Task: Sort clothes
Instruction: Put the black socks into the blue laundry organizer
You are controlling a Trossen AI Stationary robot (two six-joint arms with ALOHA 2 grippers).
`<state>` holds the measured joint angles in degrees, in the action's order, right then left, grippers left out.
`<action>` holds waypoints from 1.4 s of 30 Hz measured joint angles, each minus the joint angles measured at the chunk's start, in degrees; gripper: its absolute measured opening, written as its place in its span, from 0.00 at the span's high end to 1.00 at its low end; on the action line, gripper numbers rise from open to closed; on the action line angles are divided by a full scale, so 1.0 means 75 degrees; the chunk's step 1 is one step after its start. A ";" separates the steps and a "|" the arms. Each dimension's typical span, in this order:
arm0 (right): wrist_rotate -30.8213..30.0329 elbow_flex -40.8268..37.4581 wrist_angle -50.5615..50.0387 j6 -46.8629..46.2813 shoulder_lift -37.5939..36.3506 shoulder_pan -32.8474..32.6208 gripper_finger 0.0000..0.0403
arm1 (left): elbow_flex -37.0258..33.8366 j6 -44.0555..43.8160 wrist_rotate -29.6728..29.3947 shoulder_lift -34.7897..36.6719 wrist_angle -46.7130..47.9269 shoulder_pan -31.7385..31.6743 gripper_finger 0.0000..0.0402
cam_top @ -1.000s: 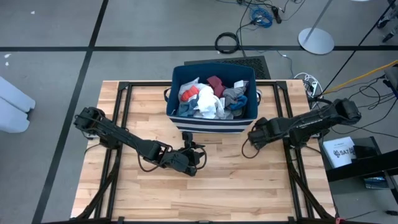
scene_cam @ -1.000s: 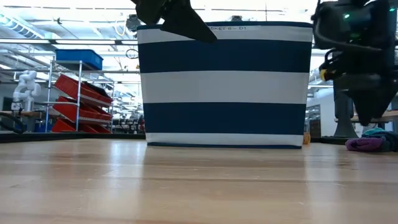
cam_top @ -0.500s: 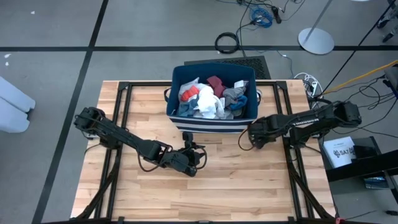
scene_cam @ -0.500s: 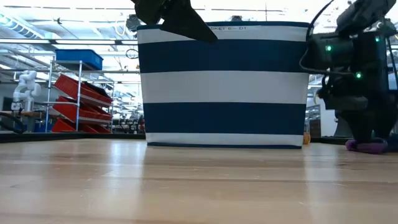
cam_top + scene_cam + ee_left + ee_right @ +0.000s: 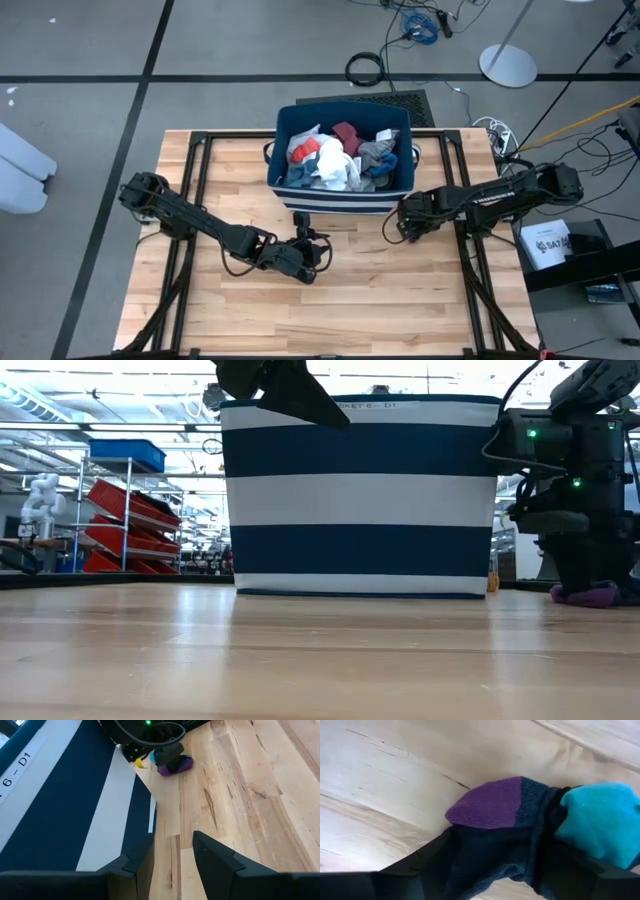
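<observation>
A small sock [image 5: 490, 810] with a purple toe, a dark blue body and a teal part lies on the wooden table to the right of the bin's near right corner. It also shows in the low view [image 5: 590, 597]. My right gripper [image 5: 405, 226] is down over it, open, one finger on each side [image 5: 500, 845]. The navy and white striped bin [image 5: 342, 160] holds white, maroon, grey, orange-red and blue clothes. My left gripper [image 5: 312, 250] hovers in front of the bin, slightly open and empty. My right gripper stands over the sock's dark blue middle [image 5: 495, 845] from above, its fingers pointing down at the table. The sock lies flat on the wood between the two fingers. Whether the fingers touch it, I cannot tell.
The bin's striped near wall [image 5: 360, 495] stands close to both grippers. Bare wood [image 5: 400, 300] stretches toward the table's near edge. Cables and a white box [image 5: 545, 243] lie off the table's right side.
My right gripper has gone down onto the sock and a little toward the table's left edge, ending with its fingers at the table top around the sock. The sock has stayed where it lay.
</observation>
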<state>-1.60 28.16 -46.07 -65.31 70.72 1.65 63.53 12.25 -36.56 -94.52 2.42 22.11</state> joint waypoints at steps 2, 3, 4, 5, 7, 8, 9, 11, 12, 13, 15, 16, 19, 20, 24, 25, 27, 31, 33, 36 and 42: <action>0.0005 0.0000 -0.0014 -0.0064 -0.0002 0.0000 0.36 | 0.0000 0.0000 -0.0003 -0.0002 0.0000 0.0000 0.64; 0.0012 0.0003 -0.0022 -0.0107 0.0000 0.0000 0.37 | 0.0000 0.0000 -0.0003 -0.0001 0.0000 0.0000 0.64; 0.0030 0.0003 -0.0022 -0.0121 0.0000 0.0000 0.40 | 0.0000 0.0000 -0.0003 -0.0001 0.0000 0.0000 0.64; 0.0062 0.0003 -0.0024 -0.0121 -0.0003 0.0000 0.42 | 0.0000 0.0000 -0.0003 -0.0001 0.0000 0.0000 0.64; 0.0105 0.0003 -0.0030 -0.0109 -0.0003 -0.0003 0.50 | 0.0000 0.0000 -0.0003 -0.0002 -0.0016 -0.0001 0.64; 0.0126 0.0003 -0.0037 -0.0050 -0.0003 -0.0003 0.53 | 0.0000 0.0000 -0.0003 0.0000 -0.0024 -0.0002 0.64; 0.0139 0.0003 -0.0043 -0.0011 -0.0003 -0.0003 0.58 | 0.0000 0.0000 -0.0003 0.0000 -0.0025 0.0000 0.64; 0.0151 0.0003 -0.0046 0.0007 -0.0003 -0.0006 0.67 | 0.0000 0.0000 -0.0003 0.0000 -0.0023 0.0000 0.64; 0.0151 0.0003 -0.0050 0.0007 -0.0003 -0.0007 0.71 | 0.0000 0.0000 -0.0003 -0.0003 -0.0024 -0.0001 0.64; 0.0150 0.0003 -0.0052 0.0007 -0.0003 -0.0009 0.76 | 0.0000 0.0000 -0.0003 -0.0002 -0.0024 0.0000 0.64; 0.0152 0.0003 -0.0048 0.0007 -0.0003 -0.0009 0.85 | 0.0000 0.0000 -0.0003 -0.0003 -0.0023 -0.0001 0.64; 0.0151 0.0005 -0.0035 0.0004 -0.0003 -0.0025 0.89 | 0.0000 0.0000 -0.0003 -0.0003 -0.0023 0.0000 0.64; 0.0110 0.0004 0.0046 0.0002 -0.0006 -0.0157 0.97 | 0.0000 0.0009 -0.0006 0.0000 -0.0023 0.0006 0.64; 0.0110 0.0003 0.0079 -0.0026 -0.0006 -0.0223 0.97 | 0.0000 0.0011 -0.0008 0.0000 -0.0023 0.0022 0.64; 0.0472 0.0141 0.0395 -0.0270 0.0009 -0.0605 0.95 | 0.0000 0.0058 -0.0329 0.0231 -0.0009 0.0114 0.64; 0.0531 0.0207 0.0412 -0.0332 0.0017 -0.0741 0.95 | 0.0003 0.0082 -0.0475 0.0330 0.0027 0.0140 0.64; 0.0587 0.0330 0.0589 -0.0395 0.0029 -0.1010 0.96 | 0.0003 0.0087 -0.0733 0.0528 0.0135 0.0189 0.64; 0.0584 0.0729 0.1760 -0.0404 0.0028 -0.1577 0.98 | 0.0003 0.0053 -0.0951 0.0927 0.0715 0.0223 0.64; 0.0524 0.0952 0.2416 -0.0396 0.0029 -0.1876 0.98 | -0.0004 0.0009 -0.0997 0.1123 0.1035 0.0221 0.64; 0.0394 0.1354 0.3287 -0.0213 0.0024 -0.2302 0.98 | -0.0029 -0.0006 -0.1012 0.1376 0.1516 0.0226 0.64; -0.0209 0.2267 0.4165 0.0565 0.0020 -0.2983 0.98 | -0.0032 -0.0492 -0.1145 0.2054 0.2302 0.0279 0.65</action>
<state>-3.17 45.17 -14.83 -61.07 70.87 -20.72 63.29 8.56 -45.14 -79.12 19.68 24.20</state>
